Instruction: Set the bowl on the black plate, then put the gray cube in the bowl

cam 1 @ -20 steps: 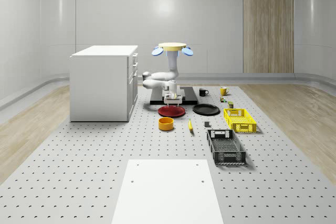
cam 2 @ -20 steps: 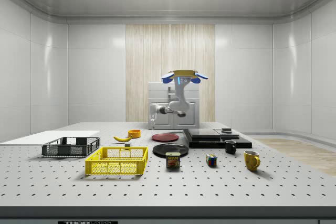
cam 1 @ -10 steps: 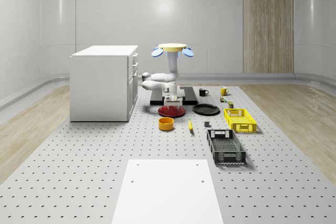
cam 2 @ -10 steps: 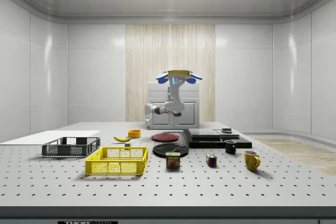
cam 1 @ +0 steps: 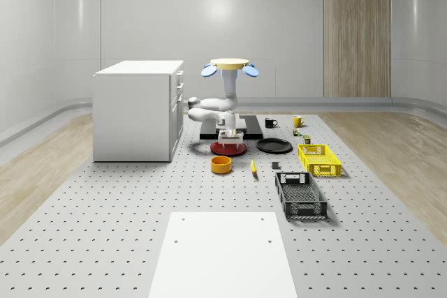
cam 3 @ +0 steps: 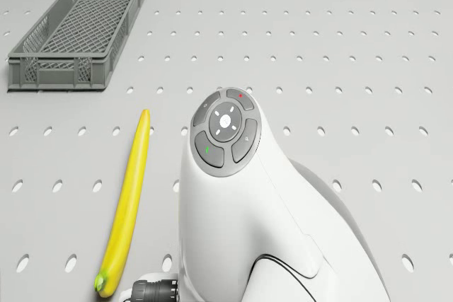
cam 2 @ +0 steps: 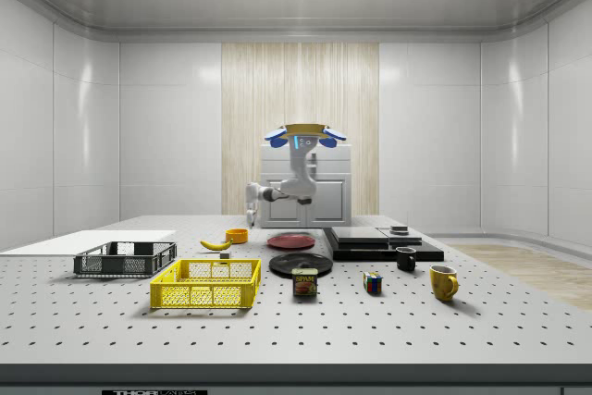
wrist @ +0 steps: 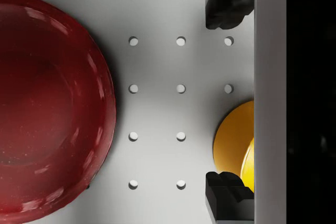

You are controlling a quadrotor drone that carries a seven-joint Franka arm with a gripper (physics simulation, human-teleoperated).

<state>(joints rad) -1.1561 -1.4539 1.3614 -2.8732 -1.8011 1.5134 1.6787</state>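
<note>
Directly beneath the gripper [wrist: 226, 100], looking down on bare perforated table [wrist: 157, 66], with black fingertips [wrist: 224, 9] spread wide and gripping nothing. Just beside one fingertip, catching the rounded edge of the orange bowl [wrist: 235, 140], sitting on the table and not yet on any plate. Close on the gripper's other side, spotting the red plate [wrist: 47, 108], apart from the bowl. Pulling back to the whole-scene view: hanging low over the bare table between the red plate and the bowl from the white arm [cam 1: 222, 102], under the drone [cam 1: 228, 66] hovering well above that plate. Near the gripper, just past the bowl, picking out the banana [cam 1: 253, 166] lying flat. A little further out, finding the black plate [cam 1: 274, 146], bare, beside the red one. Beyond the banana, noting the gray cube [cam 1: 275, 166] alone on the table. Well away from the gripper, taking in the yellow crate [cam 1: 319, 159], the gray crate [cam 1: 300, 195] and, on the opposite side, the white cabinet [cam 1: 138, 109].
</note>
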